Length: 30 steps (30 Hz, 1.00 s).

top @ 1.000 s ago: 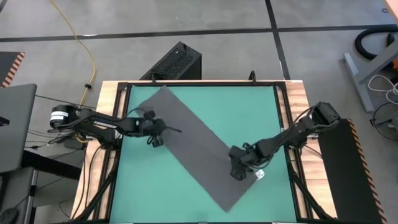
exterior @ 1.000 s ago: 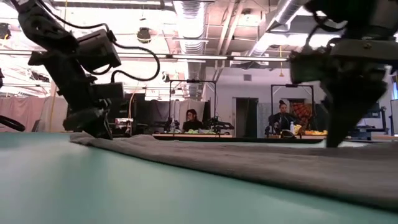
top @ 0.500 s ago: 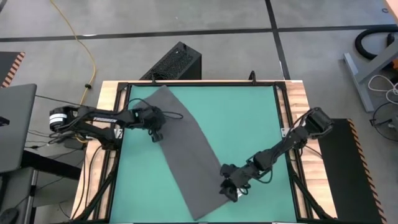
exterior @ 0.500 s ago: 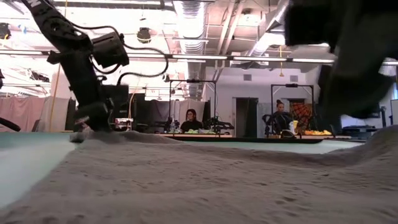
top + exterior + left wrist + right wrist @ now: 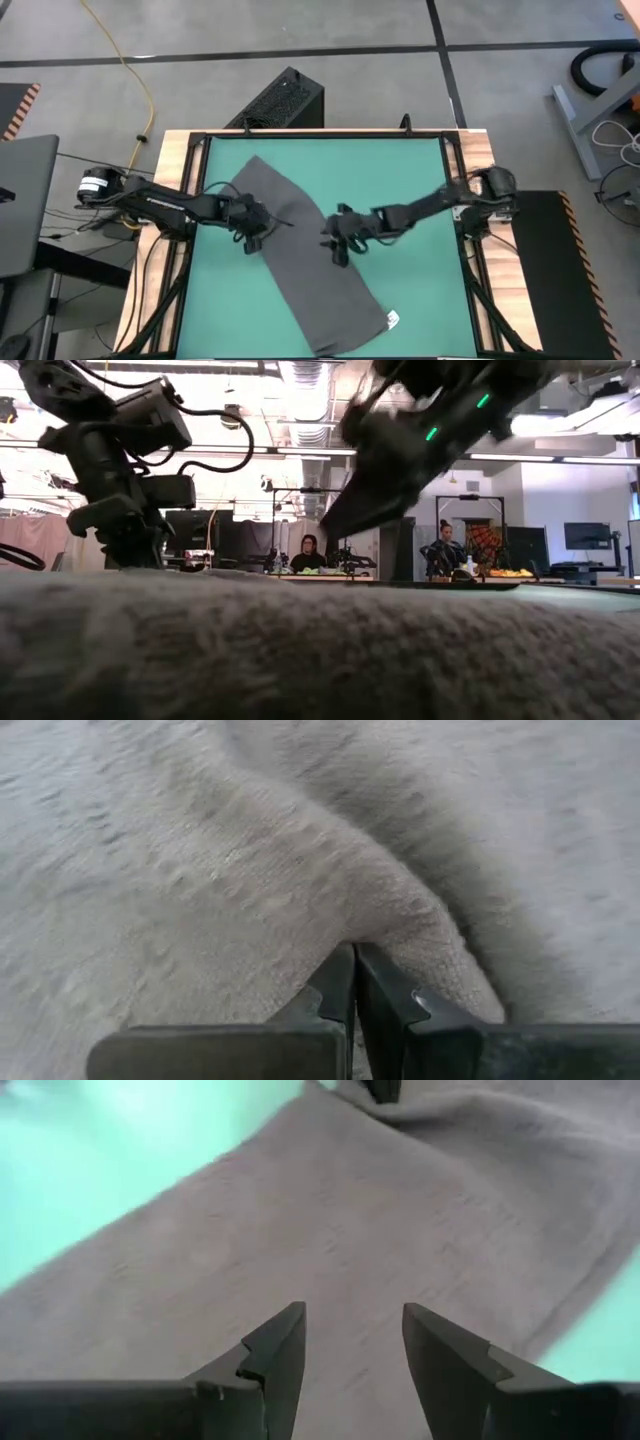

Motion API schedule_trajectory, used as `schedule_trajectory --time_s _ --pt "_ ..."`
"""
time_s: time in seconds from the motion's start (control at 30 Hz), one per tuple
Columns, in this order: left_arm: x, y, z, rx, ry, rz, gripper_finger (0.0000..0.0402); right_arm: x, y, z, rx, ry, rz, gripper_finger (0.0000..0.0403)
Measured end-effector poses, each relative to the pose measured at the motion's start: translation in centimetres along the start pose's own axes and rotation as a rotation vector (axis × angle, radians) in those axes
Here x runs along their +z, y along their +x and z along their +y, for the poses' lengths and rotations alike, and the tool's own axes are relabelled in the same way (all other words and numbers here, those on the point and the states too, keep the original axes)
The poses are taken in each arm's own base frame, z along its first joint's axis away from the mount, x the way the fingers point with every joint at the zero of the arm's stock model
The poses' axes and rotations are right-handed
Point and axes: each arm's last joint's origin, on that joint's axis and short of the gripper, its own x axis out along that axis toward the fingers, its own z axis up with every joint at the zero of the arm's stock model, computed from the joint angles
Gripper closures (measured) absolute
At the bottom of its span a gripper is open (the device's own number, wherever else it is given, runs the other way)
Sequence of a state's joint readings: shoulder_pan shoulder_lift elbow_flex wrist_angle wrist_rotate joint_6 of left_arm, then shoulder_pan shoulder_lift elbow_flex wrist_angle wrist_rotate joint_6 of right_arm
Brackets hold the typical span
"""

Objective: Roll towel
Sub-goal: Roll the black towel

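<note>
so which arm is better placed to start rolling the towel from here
Probably the left. Its end effector is shut on a pinched ridge of the towel at the towel's left edge, so it already has cloth to turn over. The right end effector hangs open over the towel's middle, gripping nothing.

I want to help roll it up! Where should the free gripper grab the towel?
Probably the bare end nearest the front of the table. The towel lies flat and slanting on the mat, so the open right gripper could come from above and pinch that short edge.
</note>
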<state>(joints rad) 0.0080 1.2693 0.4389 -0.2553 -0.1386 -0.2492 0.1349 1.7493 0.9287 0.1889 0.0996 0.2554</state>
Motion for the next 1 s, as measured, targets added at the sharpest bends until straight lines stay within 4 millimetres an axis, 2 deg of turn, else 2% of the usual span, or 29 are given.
schedule_trajectory --time_s 0.1,0.2,0.37,0.43,0.5,0.67,0.83,0.9,1.0 --pt "0.3 -0.9 0.1 0.137 -0.047 -0.035 0.0400 -1.0 2.2 -2.2 0.053 -0.003 0.039 0.0210" --pt "1.4 -2.5 0.4 0.212 -0.086 -0.096 0.0400 -2.1 3.5 -3.3 0.139 0.015 0.095 0.0210" --pt "3.0 -4.9 1.3 0.311 -0.148 -0.240 0.0400 -2.7 4.1 -3.1 0.212 -0.043 0.115 0.0210" --pt "3.4 -5.0 2.5 0.410 -0.171 -0.282 0.0401 -2.6 4.0 -2.7 0.224 -0.083 0.108 0.0210" --pt "3.4 -4.1 4.2 0.447 -0.232 -0.266 0.0401 -2.5 3.6 -2.4 0.237 -0.109 0.104 0.0210" --pt "3.8 -0.9 7.9 0.344 -0.359 -0.213 0.0401 -1.2 1.9 -1.5 0.257 -0.166 0.079 0.0210" --pt "4.4 2.6 9.7 0.326 -0.387 -0.166 0.0401 -0.5 -0.4 -0.7 0.270 -0.221 0.122 0.0210" --pt "4.7 3.8 10.5 0.370 -0.400 -0.129 0.0401 -0.4 -1.3 -0.2 0.279 -0.236 0.145 0.0210" --pt "5.6 5.0 11.6 0.469 -0.404 -0.098 0.0401 -1.2 -2.6 0.6 0.298 -0.259 0.199 0.0210"
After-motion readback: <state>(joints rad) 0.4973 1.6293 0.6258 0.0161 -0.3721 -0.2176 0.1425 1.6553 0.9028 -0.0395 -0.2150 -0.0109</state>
